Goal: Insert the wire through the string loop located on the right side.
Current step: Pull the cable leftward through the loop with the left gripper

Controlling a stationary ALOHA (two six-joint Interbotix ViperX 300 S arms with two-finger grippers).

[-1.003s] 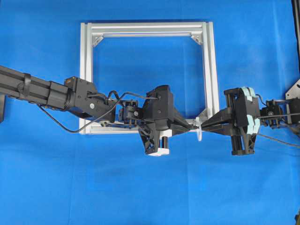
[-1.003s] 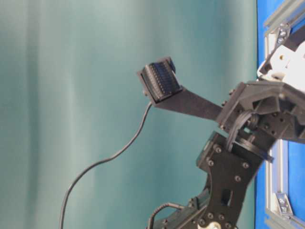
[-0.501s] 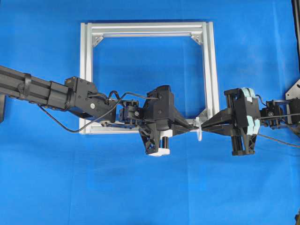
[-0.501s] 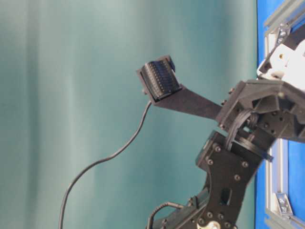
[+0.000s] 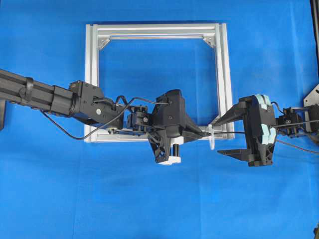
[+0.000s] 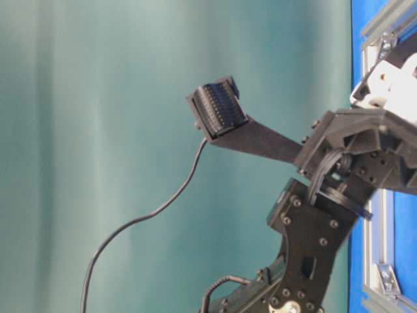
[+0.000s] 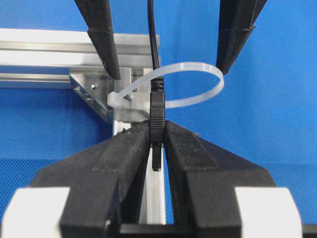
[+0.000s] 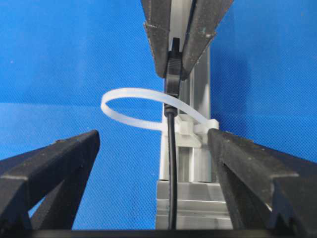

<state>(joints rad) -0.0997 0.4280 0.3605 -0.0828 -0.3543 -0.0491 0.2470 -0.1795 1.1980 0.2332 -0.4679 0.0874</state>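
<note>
The whitish string loop (image 5: 212, 140) hangs at the lower right corner of the silver frame (image 5: 154, 31). The black wire (image 8: 172, 168) runs through the loop (image 8: 124, 92), and its plug (image 7: 157, 106) sits on the loop's left side. My left gripper (image 7: 157, 126) is shut on that plug, right beside the loop (image 7: 190, 64). In the overhead view the left gripper (image 5: 202, 133) points right. My right gripper (image 5: 218, 137) faces it, open wide. Its fingers (image 8: 54, 168) stand on either side of the wire without touching it.
The square frame lies flat on a blue cloth (image 5: 149, 199). The wire (image 5: 234, 133) trails right past the right wrist. In the table-level view a ridged black wrist camera (image 6: 221, 111) and a thin cable (image 6: 143, 215) stand against a teal backdrop.
The right gripper has opened wide and let go of the wire. The left gripper stays shut on the plug, and neither arm has shifted much.
</note>
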